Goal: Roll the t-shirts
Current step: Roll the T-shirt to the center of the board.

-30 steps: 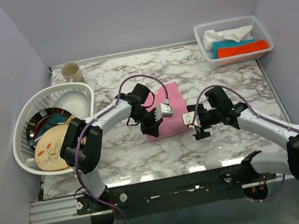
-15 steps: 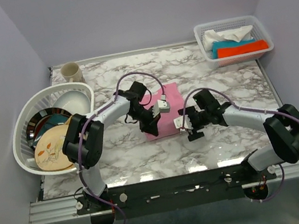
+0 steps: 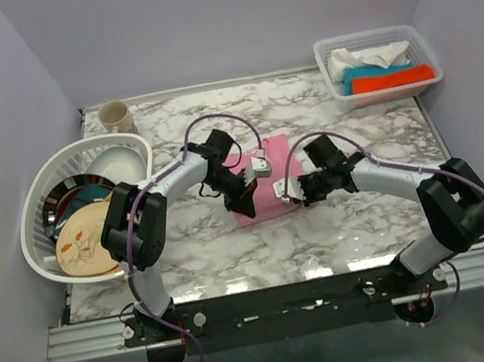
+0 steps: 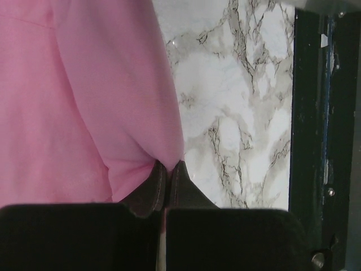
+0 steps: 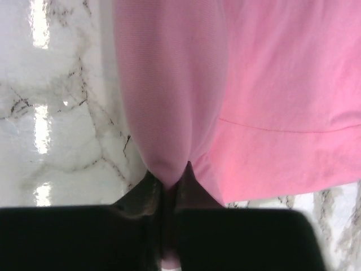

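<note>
Left gripper: jaws were drawn together with almost no gap, nipping a thin fold at the near edge of the t-shirt.
Right gripper: jaws were likewise pressed together on a raised ridge of the same near edge; only the fingertips held fabric.
T-shirt position: it lay folded on the worktop, its near edge caught by both grippers and the rest spread flat away beyond them.
Risk, slip: each bite was small and the fabric thin. A quick pull or uneven speed between the arms could likely draw the edge out of one gripper.
Risk, skewed roll: if one gripper led the other, the fold would probably turn at an angle and the roll would come out tapered.
Risk, sliding: nothing pinned the fabric beyond the grippers. On the smooth worktop it could travel ahead of them instead of wrapping.
Risk, contact: the grippers stood near one another on the top view, so any inward drift could bring the wrists together.
Far objects: the basket lay well beyond the right gripper and the dish rack well out to the left of the left gripper. Neither was judged a hazard.
</note>
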Controlling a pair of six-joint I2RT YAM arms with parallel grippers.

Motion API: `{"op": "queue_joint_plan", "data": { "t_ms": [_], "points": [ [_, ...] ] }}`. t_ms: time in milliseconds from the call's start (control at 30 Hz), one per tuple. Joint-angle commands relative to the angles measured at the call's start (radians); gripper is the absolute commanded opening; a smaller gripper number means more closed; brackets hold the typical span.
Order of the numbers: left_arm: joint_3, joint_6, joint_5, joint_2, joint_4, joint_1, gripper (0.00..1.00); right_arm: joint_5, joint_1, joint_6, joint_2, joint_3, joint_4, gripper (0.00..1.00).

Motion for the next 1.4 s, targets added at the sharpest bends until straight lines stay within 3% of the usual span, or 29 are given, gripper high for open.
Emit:
{"op": "queue_joint_plan", "data": {
  "t_ms": [0, 333, 567, 700, 933, 1133, 1267, 1367],
  "points": [
    [-0.032, -0.087, 0.083, -0.042, -0.015, 0.051, 0.0, -0.032, -0.012, 0.027, 0.024, 0.11, -0.278, 0.01],
    [0.041, -0.119, 0.174, 0.019, -0.157, 0.092, 0.0, -0.156, -0.057, -0.007, 0.16, 0.285, -0.691, 0.01],
    [0.126, -0.107, 0.212, 0.165, -0.289, 0.121, 0.0, -0.233, -0.107, -0.031, 0.388, 0.495, -0.93, 0.01],
    [0.147, -0.108, 0.195, 0.228, -0.283, 0.141, 0.0, -0.27, -0.15, -0.075, 0.543, 0.675, -1.095, 0.01],
    [0.177, -0.142, 0.123, 0.288, -0.234, 0.155, 0.01, -0.208, -0.156, -0.108, 0.697, 0.808, -1.192, 0.01],
    [0.132, -0.282, -0.044, 0.24, -0.032, 0.168, 0.16, -0.201, -0.161, -0.074, 0.792, 0.899, -1.225, 0.04],
    [0.17, -0.282, -0.174, 0.187, -0.012, 0.169, 0.27, -0.188, -0.161, -0.04, 0.826, 0.95, -1.225, 0.05],
    [0.172, -0.282, -0.182, 0.087, 0.011, 0.168, 0.31, -0.188, -0.159, -0.023, 0.844, 0.968, -1.225, 0.06]
  ]
}}
